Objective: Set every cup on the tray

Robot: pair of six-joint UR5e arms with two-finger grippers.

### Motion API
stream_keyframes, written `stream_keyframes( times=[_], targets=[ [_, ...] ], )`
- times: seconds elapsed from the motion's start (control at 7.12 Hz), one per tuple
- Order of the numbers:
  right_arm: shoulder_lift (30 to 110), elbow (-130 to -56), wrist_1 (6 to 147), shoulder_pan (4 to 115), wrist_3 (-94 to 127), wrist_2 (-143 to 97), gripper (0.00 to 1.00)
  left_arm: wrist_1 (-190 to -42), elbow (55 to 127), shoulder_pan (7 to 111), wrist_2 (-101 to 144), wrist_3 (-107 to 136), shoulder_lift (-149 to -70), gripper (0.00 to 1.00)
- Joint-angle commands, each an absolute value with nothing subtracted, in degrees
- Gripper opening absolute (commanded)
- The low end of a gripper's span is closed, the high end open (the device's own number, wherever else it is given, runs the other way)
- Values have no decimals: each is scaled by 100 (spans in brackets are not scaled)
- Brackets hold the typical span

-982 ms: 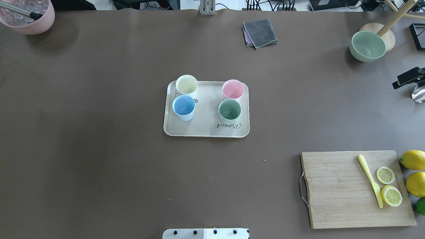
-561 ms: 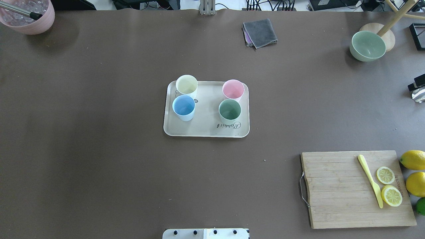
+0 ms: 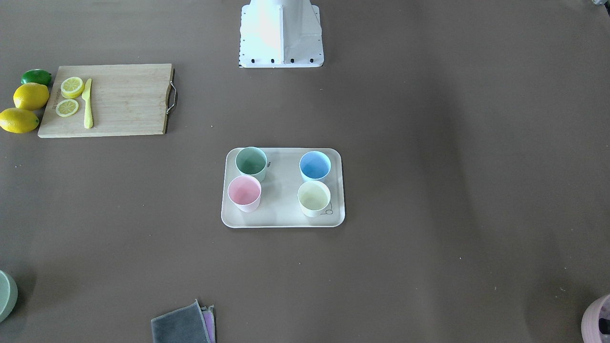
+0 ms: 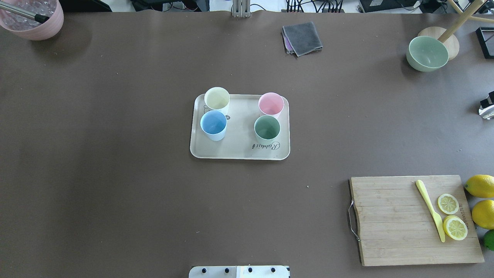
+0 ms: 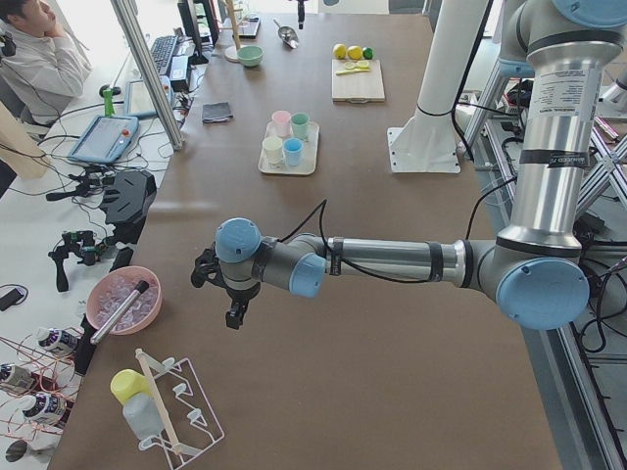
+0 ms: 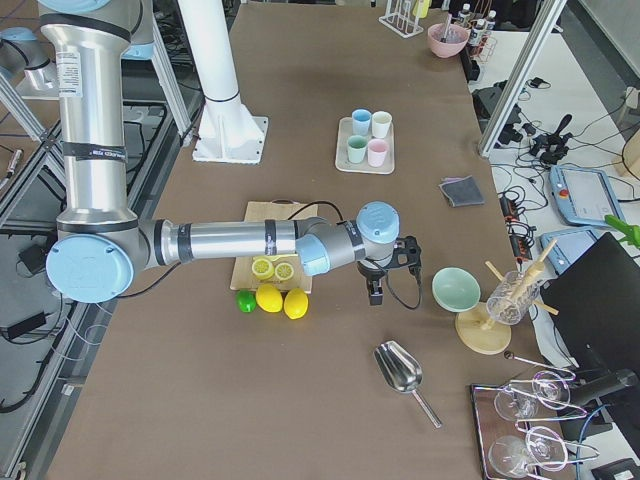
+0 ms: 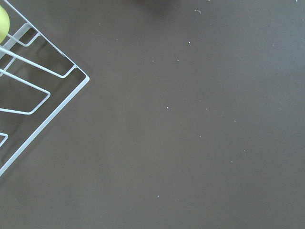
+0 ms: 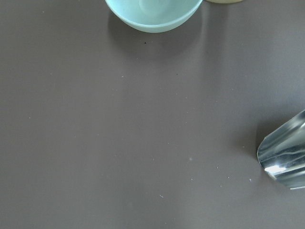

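The beige tray (image 4: 239, 133) lies mid-table with all four cups standing upright on it: cream-yellow (image 4: 217, 98), light blue (image 4: 213, 123), pink (image 4: 271, 103) and mint green (image 4: 267, 127). The front-facing view shows the same tray (image 3: 281, 193). My left gripper (image 5: 235, 313) hangs over bare table far from the tray, near the table's left end. My right gripper (image 6: 377, 293) hangs near the table's right end, beside the sage bowl. Whether either gripper is open or shut cannot be told. Neither holds a cup.
A wooden cutting board (image 4: 397, 220) with lemon slices and a yellow knife lies front right, with whole lemons (image 4: 480, 185) beside it. A sage bowl (image 4: 427, 53), a grey cloth (image 4: 302, 38), a pink pot (image 4: 42, 27), a metal scoop (image 6: 400, 368) and a wire rack (image 7: 43, 90) stand around the table's edges.
My right gripper has moved right, almost out of the overhead view's right edge. The tray and the cups have not moved.
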State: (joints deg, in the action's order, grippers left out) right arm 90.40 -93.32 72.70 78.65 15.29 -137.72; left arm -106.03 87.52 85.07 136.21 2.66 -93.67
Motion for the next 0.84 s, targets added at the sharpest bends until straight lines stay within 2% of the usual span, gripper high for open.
stream_keyframes(
  times=[0.0,0.14,0.7],
  targets=[
    [9044,-9282,7260,7858,1283,-13772,100,-10625,8867,8490,13693,238,-9169,98],
    [9009,-9273,7260,7857,1292,-13781,100,-10600,9077,8490,13676,237,-9106,98],
    [8965,-9299,7242,7857,1283,-13781,100,-10591,9158,8464,13632,229,-9088,98]
  ],
)
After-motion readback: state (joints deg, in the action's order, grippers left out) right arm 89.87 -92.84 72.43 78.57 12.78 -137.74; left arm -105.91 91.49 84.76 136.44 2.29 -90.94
